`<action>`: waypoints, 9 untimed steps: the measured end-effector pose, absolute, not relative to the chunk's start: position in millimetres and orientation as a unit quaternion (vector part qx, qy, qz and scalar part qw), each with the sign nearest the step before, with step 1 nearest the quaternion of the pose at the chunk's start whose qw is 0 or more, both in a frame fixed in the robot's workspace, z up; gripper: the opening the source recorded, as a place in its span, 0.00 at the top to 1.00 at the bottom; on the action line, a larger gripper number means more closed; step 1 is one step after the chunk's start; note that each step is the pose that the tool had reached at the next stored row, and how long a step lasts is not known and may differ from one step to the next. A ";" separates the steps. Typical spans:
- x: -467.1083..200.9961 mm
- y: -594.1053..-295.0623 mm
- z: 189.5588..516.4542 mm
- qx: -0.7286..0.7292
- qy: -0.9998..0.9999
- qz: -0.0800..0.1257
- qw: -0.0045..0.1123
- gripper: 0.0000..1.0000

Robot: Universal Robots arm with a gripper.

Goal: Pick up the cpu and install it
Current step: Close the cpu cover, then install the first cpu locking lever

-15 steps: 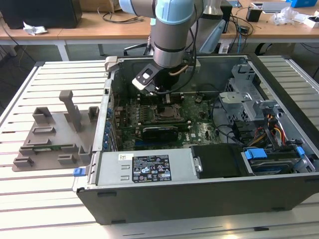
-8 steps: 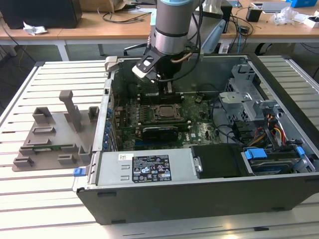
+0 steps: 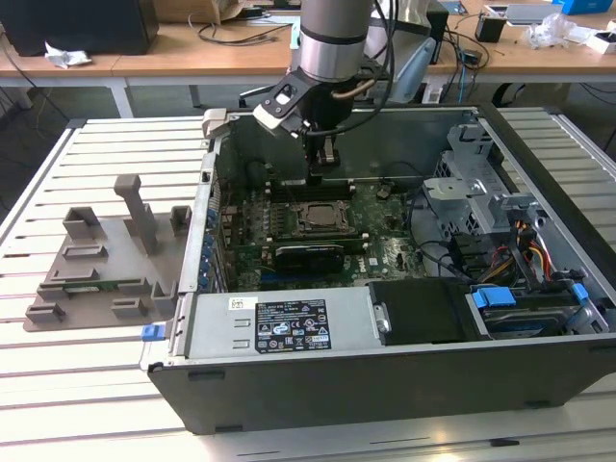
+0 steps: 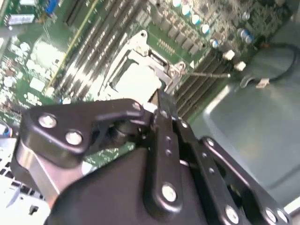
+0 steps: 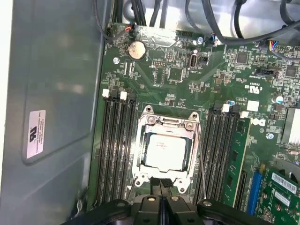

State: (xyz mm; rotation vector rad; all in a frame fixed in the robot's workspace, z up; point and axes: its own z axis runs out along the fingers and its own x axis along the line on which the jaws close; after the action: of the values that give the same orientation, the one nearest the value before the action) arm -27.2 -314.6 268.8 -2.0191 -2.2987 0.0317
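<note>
Black linkage bars of the tool [image 5: 162,183] sit closest to the lens in both wrist views. Its two fingertips are pressed together with nothing between them. Just below and ahead of those closed tips lies the cpu [image 5: 164,152], flat with its silvery top facing up. It is seated inside the motherboard socket and is not touching the tool.

The socket's metal frame [image 5: 143,123] surrounds the chip on all sides. Long black memory slots [image 5: 115,150] run along both flanks of the frame, a little farther out from the tool. Beyond them spreads the green motherboard [image 5: 187,79], with a round coin cell [image 5: 136,49] near its far edge.

In the exterior view the tool [image 3: 325,171] hangs from the arm over the socket, inside the open computer case [image 3: 385,385]. Well away from the tool, outside the case toward the exterior view's left, a grey plastic holder tray [image 3: 101,265] rests on the slatted counter [image 3: 96,385].
</note>
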 end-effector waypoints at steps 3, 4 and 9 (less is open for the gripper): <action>-27.2 -314.6 268.9 -0.659 -0.751 0.010 0.041 0.89; -27.2 -314.7 268.9 -0.655 -0.754 0.010 0.041 0.89; -27.1 -314.7 268.9 -0.591 -0.806 0.014 0.040 0.89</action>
State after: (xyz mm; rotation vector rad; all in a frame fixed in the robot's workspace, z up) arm -27.1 -314.7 268.9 -1.8092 -2.4692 0.0421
